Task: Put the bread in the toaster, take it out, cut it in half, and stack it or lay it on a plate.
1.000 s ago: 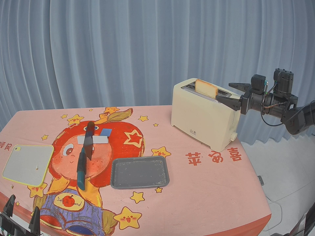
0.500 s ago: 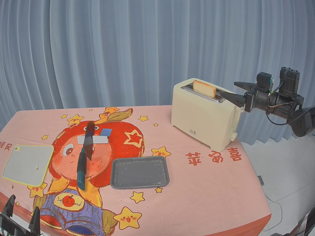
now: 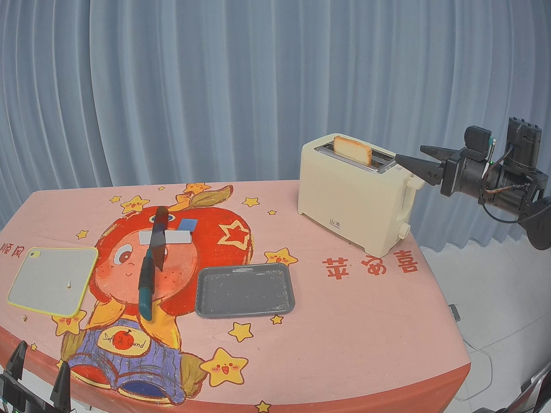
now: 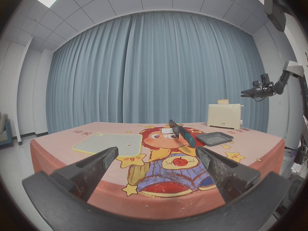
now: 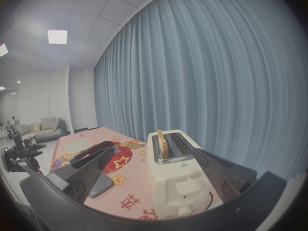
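Bread (image 3: 352, 149) in toaster (image 3: 350, 202) slot; right gripper (image 3: 408, 153) spread, empty, just beside toaster.

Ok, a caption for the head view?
Bread stands in the toaster, open right gripper beside it; knife, tray and board lie on the table.
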Tool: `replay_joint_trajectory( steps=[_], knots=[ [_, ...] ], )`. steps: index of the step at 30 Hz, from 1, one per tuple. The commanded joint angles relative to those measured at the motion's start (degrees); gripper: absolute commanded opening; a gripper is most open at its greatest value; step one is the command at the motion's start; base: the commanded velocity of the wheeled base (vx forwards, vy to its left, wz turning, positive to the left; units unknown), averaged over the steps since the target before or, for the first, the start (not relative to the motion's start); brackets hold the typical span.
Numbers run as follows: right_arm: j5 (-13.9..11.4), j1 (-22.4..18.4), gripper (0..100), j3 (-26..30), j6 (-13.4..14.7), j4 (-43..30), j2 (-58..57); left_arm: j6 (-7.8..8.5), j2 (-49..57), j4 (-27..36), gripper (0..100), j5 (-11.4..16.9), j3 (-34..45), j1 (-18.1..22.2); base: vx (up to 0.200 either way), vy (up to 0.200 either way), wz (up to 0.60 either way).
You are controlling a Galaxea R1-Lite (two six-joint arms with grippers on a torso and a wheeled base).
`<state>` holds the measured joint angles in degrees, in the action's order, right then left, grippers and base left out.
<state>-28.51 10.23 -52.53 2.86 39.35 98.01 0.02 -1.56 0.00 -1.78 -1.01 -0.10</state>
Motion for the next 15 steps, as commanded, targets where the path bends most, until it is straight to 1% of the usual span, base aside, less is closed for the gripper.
replay_joint_trajectory(
  steps=[1, 2, 4, 6, 8, 9, 10, 12, 13, 14, 15],
  knots=[
    [0.13, 0.41, 100, 1.90, 0.56, 0.02, -2.30, -0.02, -0.02, 0.00, 100, -0.07, 1.01, 0.01, 0.000, 0.000, 0.00],
    [0.13, 0.41, 100, 2.52, 0.65, 0.02, -2.74, -0.02, -0.02, 0.00, 100, -0.07, 1.01, 0.01, 0.000, 0.000, 0.00],
    [0.13, 0.32, 100, 3.05, 0.83, 0.02, -3.35, -0.02, -0.02, 0.00, 100, -0.07, 1.01, 0.01, 0.000, 0.200, 0.00],
    [0.13, 0.32, 100, 3.84, 1.62, 0.02, -4.23, -0.02, -0.02, 0.00, 100, 0.02, 1.01, 0.01, 0.000, 0.200, 0.00],
    [0.21, 0.32, 100, 4.63, 3.55, 0.02, -5.29, -0.02, -0.02, 0.00, 100, -0.07, 1.01, 0.01, 0.000, 0.200, 0.00],
    [0.30, 0.32, 100, 5.24, 5.75, -0.06, -6.17, -0.02, -0.02, 0.00, 100, -0.07, 1.01, 0.01, 0.000, 0.000, 0.00],
    [0.48, 0.41, 100, 5.60, 6.98, -0.06, -6.61, -0.02, -0.02, 0.00, 100, -0.07, 1.01, 0.01, 0.000, 0.000, 0.00],
    [0.83, 0.41, 100, 6.47, 10.41, -0.06, -7.92, -0.02, -0.02, 0.00, 100, -0.07, 1.01, 0.01, 0.000, 0.000, 0.00],
    [0.83, 0.41, 100, 7.00, 11.64, -0.06, -8.54, -0.02, -0.02, 0.00, 100, -0.07, 1.01, -0.08, 0.000, 0.000, 0.00],
    [0.83, 0.41, 100, 7.09, 11.81, -0.15, -8.63, -0.02, -0.02, 0.00, 100, 0.02, 1.01, -0.08, 0.000, 0.000, 0.00],
    [0.83, 0.41, 100, 7.88, 13.22, -0.15, -9.42, -0.11, -0.02, 0.00, 100, -0.07, 1.01, -0.08, 0.000, 0.000, 0.00]
  ],
)
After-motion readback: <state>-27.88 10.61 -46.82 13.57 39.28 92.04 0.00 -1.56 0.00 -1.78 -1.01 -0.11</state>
